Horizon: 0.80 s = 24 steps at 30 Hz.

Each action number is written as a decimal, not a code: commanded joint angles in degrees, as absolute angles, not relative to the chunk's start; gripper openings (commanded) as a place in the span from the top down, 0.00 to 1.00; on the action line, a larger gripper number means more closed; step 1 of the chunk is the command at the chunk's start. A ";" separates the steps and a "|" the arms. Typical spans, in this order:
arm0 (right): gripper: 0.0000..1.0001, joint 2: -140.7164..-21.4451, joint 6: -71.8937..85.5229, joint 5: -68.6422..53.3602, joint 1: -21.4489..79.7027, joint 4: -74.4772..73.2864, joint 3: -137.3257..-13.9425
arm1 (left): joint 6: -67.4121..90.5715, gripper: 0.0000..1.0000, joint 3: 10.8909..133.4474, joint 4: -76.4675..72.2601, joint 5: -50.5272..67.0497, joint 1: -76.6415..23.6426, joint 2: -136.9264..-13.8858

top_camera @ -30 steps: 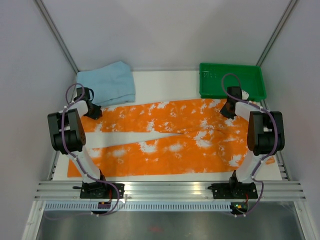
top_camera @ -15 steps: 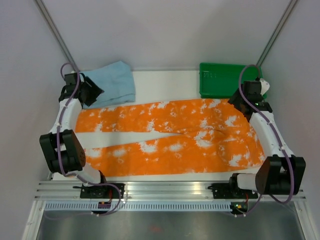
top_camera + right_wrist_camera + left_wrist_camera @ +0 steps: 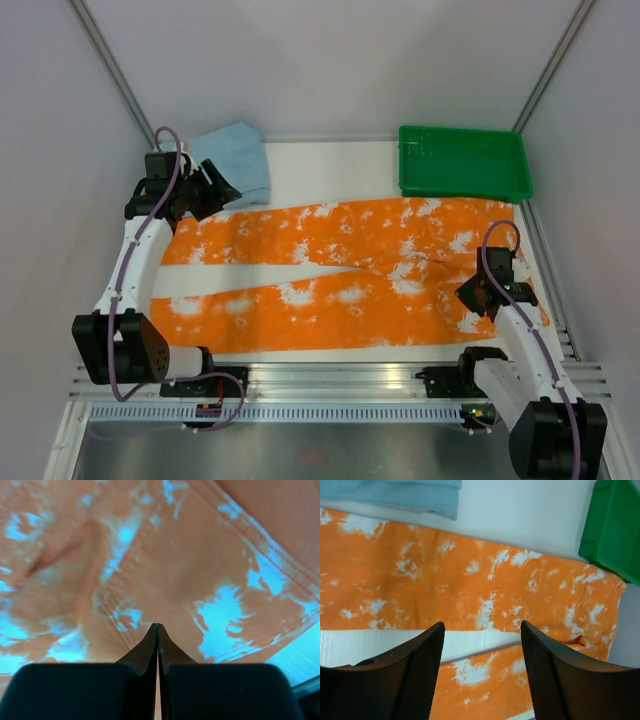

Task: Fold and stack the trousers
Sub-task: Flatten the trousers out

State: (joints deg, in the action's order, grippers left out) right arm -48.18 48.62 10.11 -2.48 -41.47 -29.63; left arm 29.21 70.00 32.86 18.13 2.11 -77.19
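Top external view: orange tie-dye trousers [image 3: 380, 250] lie spread flat on the white table [image 3: 330, 165], waist at the right, both legs running left with a thin wedge of table showing between them. Light blue folded cloth [image 3: 240, 160] sits at the far left corner, touching the far leg's edge. Green tray [image 3: 410, 160] sits at the far right corner, just beyond the waist end. Left tool [image 3: 218, 187] is at the far left, over where the blue cloth meets the far leg's cuff; can't tell its opening from here. Right tool [image 3: 472, 297] is low on the near right part of the trousers, by the waist corner; its opening is unclear here too.

Left wrist view: left tool [image 3: 482, 625] is spread wide, nothing between its dark fingers [image 3: 420, 670], above the cloth and not touching it. Below it are the trousers [image 3: 470, 580] and the white strip between the legs. Blue cloth [image 3: 395, 492] is along the top edge, green tray [image 3: 615, 525] at the top right, bare table [image 3: 520, 525] between them.

Right wrist view: right tool [image 3: 157, 626] has its fingers [image 3: 145, 655] pressed together with no gap, tips right at the trousers [image 3: 175, 555] near a stitched seam. Can't tell if any fabric is pinched. A bit of table [image 3: 300, 655] shows at the lower right.
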 commanded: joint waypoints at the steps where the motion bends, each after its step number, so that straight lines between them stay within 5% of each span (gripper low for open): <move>1: 1.00 -51.92 49.85 6.51 -2.55 -38.59 -26.90 | 26.46 0.32 70.40 35.59 21.18 1.41 -73.04; 12: 1.00 -68.38 42.79 4.57 -0.26 -38.05 -27.07 | 25.05 0.24 79.89 42.10 15.83 1.41 -70.31; 24: 1.00 -70.58 55.45 8.08 18.88 -51.22 -33.82 | 21.89 0.19 87.45 44.65 11.16 1.49 -75.06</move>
